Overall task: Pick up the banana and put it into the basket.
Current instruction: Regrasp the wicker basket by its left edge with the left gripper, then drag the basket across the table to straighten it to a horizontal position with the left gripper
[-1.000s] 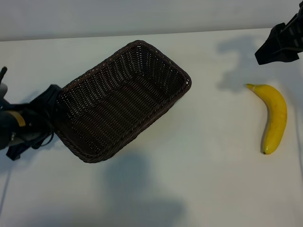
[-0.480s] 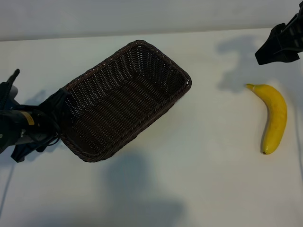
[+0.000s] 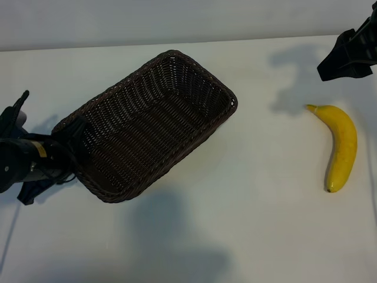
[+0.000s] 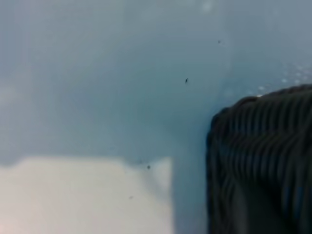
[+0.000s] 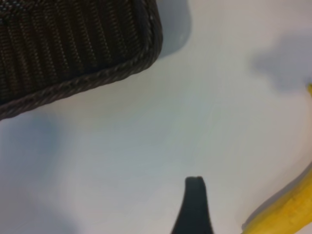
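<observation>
The dark-brown woven basket (image 3: 231, 101) lies slantwise left of the table's middle, with nothing inside it. My left gripper (image 3: 63, 143) is at the rim of its near-left end; the left wrist view shows only a basket corner (image 4: 263, 161) close up. The yellow banana (image 3: 341, 147) lies alone at the far right, stem pointing to the back. My right gripper (image 3: 347, 58) hovers open above the table just behind the banana and touches nothing. In the right wrist view one dark finger (image 5: 194, 200) shows, with the banana (image 5: 287, 209) beside it and the basket's rim (image 5: 122, 68) farther off.
The white tabletop (image 3: 253, 206) stretches bare between basket and banana. Its back edge meets a pale wall (image 3: 177, 20). Arm shadows fall on the table near the back right and at the front middle.
My left gripper has lowered a little and partly closed at the basket's left end rim. The basket, the banana and the right arm have not moved.
</observation>
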Action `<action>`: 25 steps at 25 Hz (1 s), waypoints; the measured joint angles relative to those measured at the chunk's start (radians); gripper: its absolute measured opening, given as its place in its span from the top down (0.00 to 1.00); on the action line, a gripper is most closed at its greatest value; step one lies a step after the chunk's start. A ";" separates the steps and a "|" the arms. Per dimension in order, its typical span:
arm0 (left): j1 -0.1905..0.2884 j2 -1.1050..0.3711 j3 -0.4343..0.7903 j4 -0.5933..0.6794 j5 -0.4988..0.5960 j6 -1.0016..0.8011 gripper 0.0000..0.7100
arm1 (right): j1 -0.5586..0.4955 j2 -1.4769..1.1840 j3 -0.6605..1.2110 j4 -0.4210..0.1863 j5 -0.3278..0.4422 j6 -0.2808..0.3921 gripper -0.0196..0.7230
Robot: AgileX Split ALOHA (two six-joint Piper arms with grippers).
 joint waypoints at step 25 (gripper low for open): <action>0.017 -0.045 -0.311 -0.471 0.346 0.893 0.77 | 0.000 0.000 0.000 0.000 0.009 -0.005 0.17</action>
